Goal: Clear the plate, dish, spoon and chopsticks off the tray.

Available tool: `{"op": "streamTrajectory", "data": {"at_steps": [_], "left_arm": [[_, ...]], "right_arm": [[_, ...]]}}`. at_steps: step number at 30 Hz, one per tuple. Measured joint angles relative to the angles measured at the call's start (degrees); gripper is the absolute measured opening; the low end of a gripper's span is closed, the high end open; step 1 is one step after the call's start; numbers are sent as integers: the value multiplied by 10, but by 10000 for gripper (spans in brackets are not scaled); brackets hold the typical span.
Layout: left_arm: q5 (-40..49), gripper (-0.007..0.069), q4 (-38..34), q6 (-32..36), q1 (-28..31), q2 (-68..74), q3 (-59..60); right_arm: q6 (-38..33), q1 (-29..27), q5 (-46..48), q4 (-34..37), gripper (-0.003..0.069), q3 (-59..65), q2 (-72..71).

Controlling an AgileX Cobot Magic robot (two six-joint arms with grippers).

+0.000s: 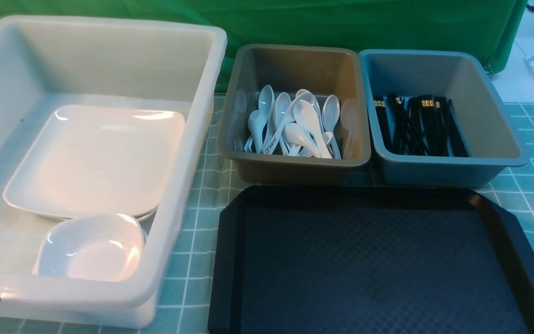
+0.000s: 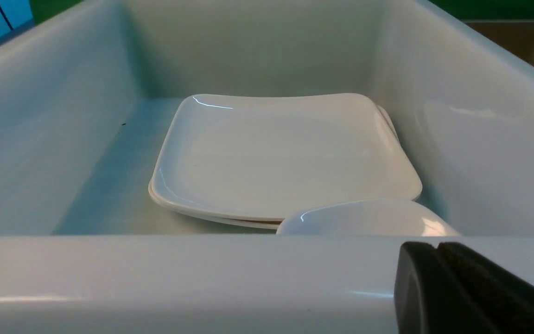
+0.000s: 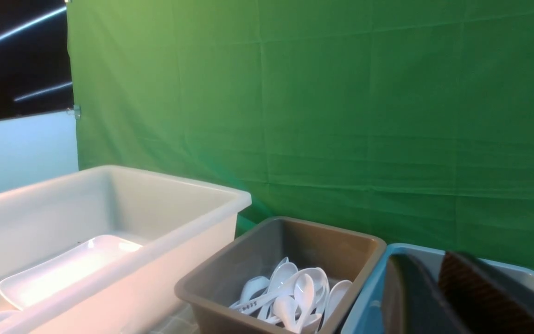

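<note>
Three tubs stand beyond the black tray (image 1: 378, 260), whose diamond-textured floor carries nothing. At ten o'clock from the tray sits the large white tub (image 1: 193, 139); in it the plate (image 1: 95, 157) lies flat on top of another like it, with a small deep white dish (image 1: 92, 248) touching its near edge. At twelve o'clock the grey tub (image 1: 295, 160) holds a heap of white spoons (image 1: 295, 125), and I cannot say which one is the task's own. At one o'clock the blue tub (image 1: 443, 162), touching the grey one, holds a bundle of black chopsticks (image 1: 415, 125).

My left gripper (image 2: 436, 250) shows in the left wrist view with its two dark pads pressed together and nothing between them; it sits just outside the near wall of the white tub. In the front view only a dark sliver of it shows at the bottom left corner.

My right gripper (image 3: 434, 269) is out of the front view. The right wrist view shows its pads a narrow gap apart, holding nothing, raised near the blue tub (image 3: 369, 287).

The left wrist view best shows the second plate's rim under the top one. The right wrist view best shows the green backdrop (image 3: 341, 116) behind the tubs.
</note>
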Motion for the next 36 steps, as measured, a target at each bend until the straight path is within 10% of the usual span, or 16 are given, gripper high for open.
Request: {"op": "streamTrajectory", "data": {"at_steps": [24, 36], "left_arm": [[0, 17, 3, 0, 0, -1, 1], [0, 17, 4, 0, 0, -1, 1]], "right_arm": [[0, 0, -1, 3, 171, 0, 0], [-237, 0, -6, 257, 192, 0, 0]]}}
